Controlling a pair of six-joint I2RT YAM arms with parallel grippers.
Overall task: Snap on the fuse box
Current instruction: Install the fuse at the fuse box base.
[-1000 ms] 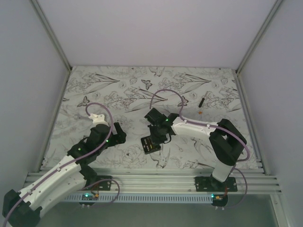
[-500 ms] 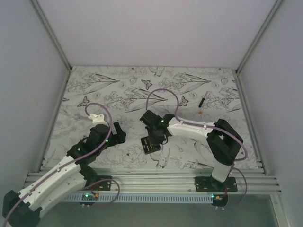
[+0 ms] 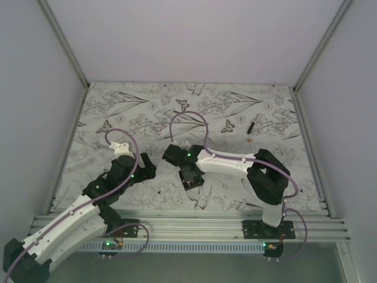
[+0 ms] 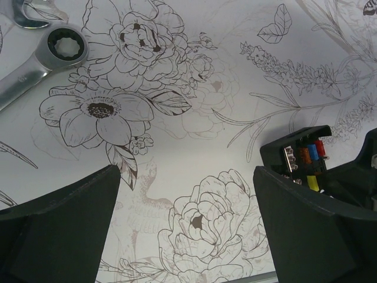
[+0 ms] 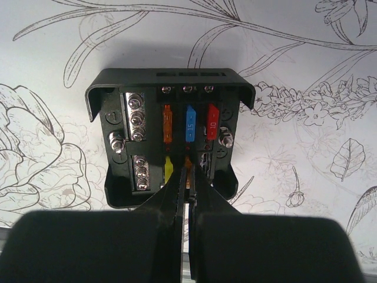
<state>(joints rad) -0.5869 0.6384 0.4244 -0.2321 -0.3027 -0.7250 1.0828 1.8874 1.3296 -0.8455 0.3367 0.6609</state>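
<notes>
The fuse box [image 5: 171,135] is a small black open box on the flowered mat, with orange, blue and red fuses in its top row and a yellow one below. My right gripper [image 5: 188,171] is shut over the box's near edge. Its fingertips pinch a small orange fuse [image 5: 188,161] in the lower row. From above, the fuse box [image 3: 191,177] lies between the arms under the right gripper [image 3: 187,170]. My left gripper [image 4: 187,171] hangs open and empty over the mat, with the fuse box [image 4: 297,156] just beyond its right finger [image 4: 312,224].
A silver ring wrench [image 4: 41,65] lies on the mat ahead and left of the left gripper. A thin black stick [image 3: 251,125] and a tiny orange bit [image 3: 250,140] lie at the back right. Aluminium rails run along the near edge [image 3: 188,221].
The right arm's wrist and forearm have swung to the left while its fingertips stayed at the fuse box, which turned slightly. The left arm has not moved.
</notes>
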